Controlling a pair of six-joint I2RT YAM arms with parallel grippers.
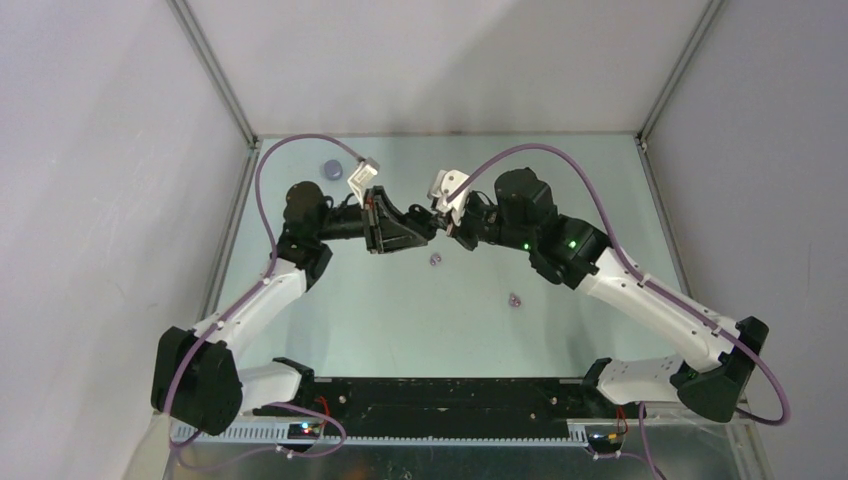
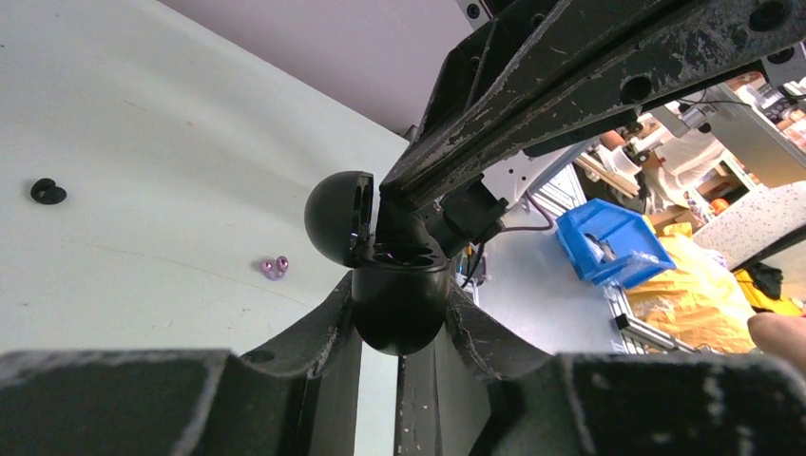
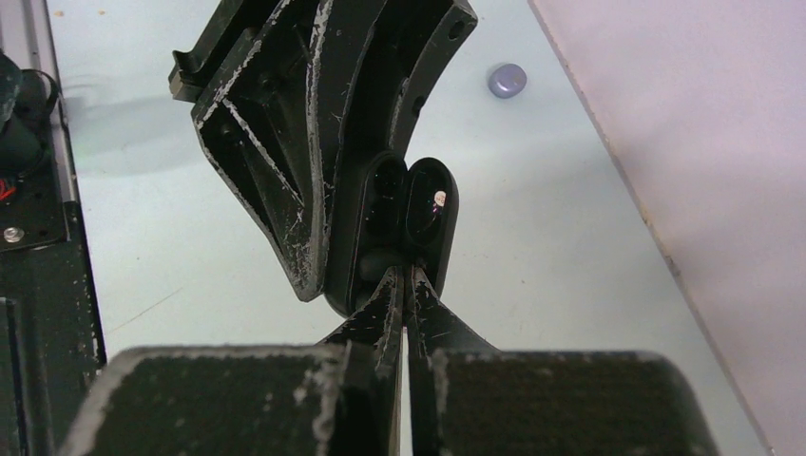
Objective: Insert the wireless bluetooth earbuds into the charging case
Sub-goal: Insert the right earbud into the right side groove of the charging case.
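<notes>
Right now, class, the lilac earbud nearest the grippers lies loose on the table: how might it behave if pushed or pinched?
The lilac earbud looks tiny and rounded, so a push would probably roll or skid it across the smooth table. Its curved sides suggest it could slip out of a pinch. Being so small, it is likely very light.

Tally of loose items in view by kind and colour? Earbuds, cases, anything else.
lilac earbuds: 2
black earbud: 1
black charging case, lid open: 1
lilac round piece: 1
Total: 5
</notes>
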